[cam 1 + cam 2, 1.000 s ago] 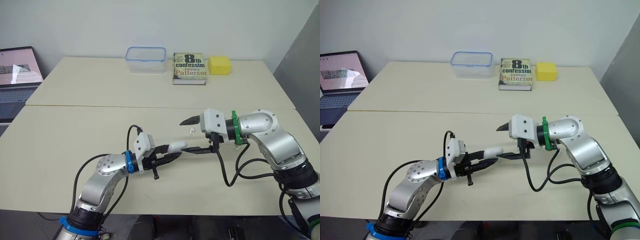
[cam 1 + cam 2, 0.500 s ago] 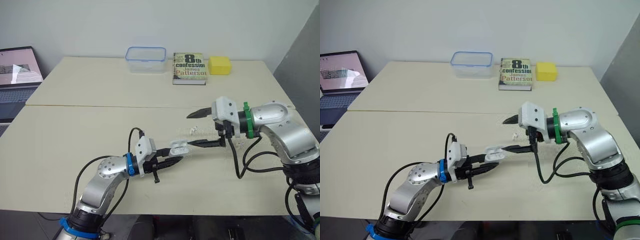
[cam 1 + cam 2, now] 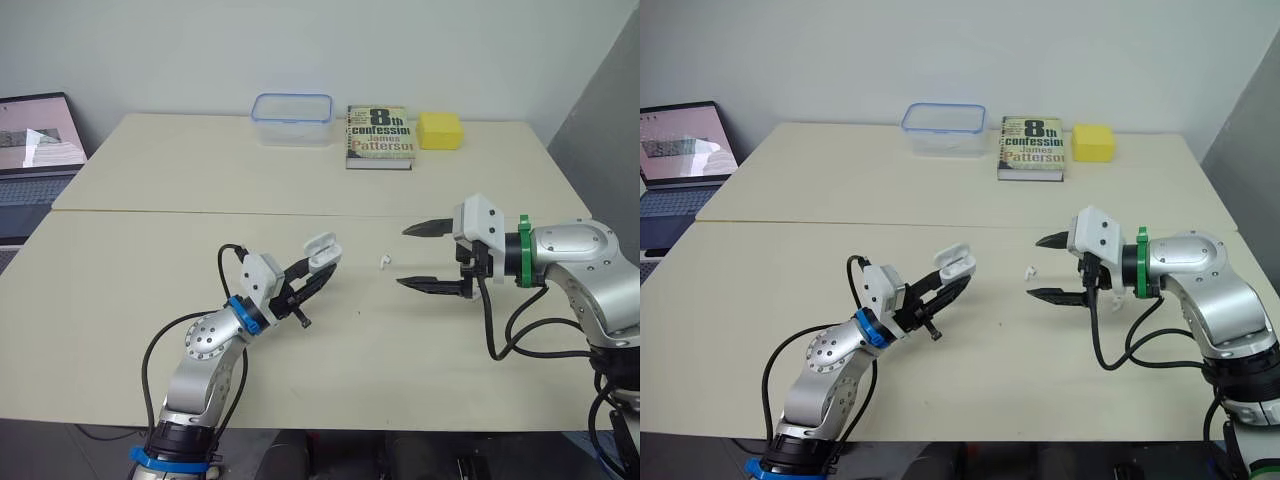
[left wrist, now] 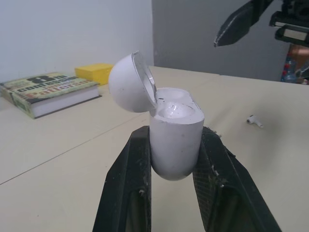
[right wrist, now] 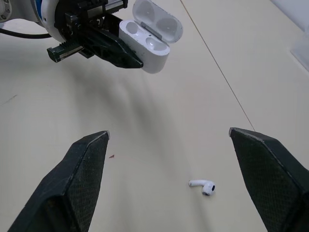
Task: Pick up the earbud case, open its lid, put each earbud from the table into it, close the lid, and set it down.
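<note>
You're at loading: left jaws clench the open-lidded glossy white earbud case (image 3: 320, 252) above the tabletop (image 3: 150, 260); right jaws, spread wide, must next pinch the small white earbud (image 3: 383, 261) lying between them; whether the case already holds one is unclear.

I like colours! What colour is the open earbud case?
White earbud case, clearest in left wrist view.

This looks like a plain office or lab room. Two pale tables (image 3: 150, 260) are pushed together against a bare white wall (image 3: 180, 50). An open laptop (image 3: 35, 150) sits on a side desk, and a paperback book (image 3: 379, 137), a clear plastic box (image 3: 291, 119) and a yellow block (image 3: 439, 130) lie at the far edge.
</note>
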You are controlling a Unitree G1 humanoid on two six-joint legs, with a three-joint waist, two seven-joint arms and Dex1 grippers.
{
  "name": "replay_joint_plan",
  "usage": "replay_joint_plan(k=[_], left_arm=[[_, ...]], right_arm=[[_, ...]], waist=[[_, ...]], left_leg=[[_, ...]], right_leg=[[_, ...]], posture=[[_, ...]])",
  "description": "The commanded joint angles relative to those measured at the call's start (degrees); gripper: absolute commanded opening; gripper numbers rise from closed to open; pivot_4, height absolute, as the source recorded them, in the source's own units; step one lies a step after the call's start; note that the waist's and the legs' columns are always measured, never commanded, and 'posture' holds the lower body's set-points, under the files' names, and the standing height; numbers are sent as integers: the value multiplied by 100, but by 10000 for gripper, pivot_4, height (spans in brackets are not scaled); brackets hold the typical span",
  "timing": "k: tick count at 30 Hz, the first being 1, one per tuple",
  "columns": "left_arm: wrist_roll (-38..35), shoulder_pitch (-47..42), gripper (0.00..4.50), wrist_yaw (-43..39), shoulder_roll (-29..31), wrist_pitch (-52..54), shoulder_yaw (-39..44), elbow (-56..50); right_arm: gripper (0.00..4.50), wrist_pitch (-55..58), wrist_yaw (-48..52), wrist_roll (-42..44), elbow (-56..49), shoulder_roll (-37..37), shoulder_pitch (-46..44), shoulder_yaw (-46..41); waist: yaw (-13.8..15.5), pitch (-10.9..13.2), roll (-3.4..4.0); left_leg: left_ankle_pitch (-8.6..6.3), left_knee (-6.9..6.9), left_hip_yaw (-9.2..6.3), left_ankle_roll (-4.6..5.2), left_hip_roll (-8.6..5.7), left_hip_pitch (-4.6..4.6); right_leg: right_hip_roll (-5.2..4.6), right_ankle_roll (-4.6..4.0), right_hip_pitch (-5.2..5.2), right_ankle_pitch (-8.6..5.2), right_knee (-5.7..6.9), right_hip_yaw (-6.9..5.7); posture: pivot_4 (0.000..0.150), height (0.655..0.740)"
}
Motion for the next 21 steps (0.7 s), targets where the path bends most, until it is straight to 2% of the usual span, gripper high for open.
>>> replay_joint_plan(k=[1,8,12,18,21], left_arm=[[106,41,7680,221,-60,-400,147,-21],[109,85,7680,327,-54,-588,166,6],[96,119,7680,344,-34,-602,187,36],[79,110,7680,318,-24,-599,165,62],[81,91,7680,312,-26,-598,154,71]], right_arm=[[41655,164,-372,242,-518,-50,549,-617],[41655,179,-673,533,-1190,-52,2188,-1534],[41655,22,-673,390,-1514,-159,3117,-1713],[41655,232,-1323,84,-1809,-52,3266,-1256],[41655,602,-2121,-219,-1883,409,2902,-621]], waist=[[46,0,0],[71,0,0],[73,-1,0],[51,-3,1],[46,-5,-2]], left_leg=[[0,0,1,0,-1,0],[0,1,3,0,-20,2],[0,0,-1,1,-28,2],[0,0,7,1,-27,13],[0,0,4,0,-26,13]], right_leg=[[0,0,0,0,0,0],[1,1,3,0,0,0],[1,1,4,-1,-1,-1],[7,4,8,-2,0,4],[8,7,10,-4,0,1]], posture=[[1500,7400],[1500,7400],[1500,7400],[1500,7400],[1500,7400]])
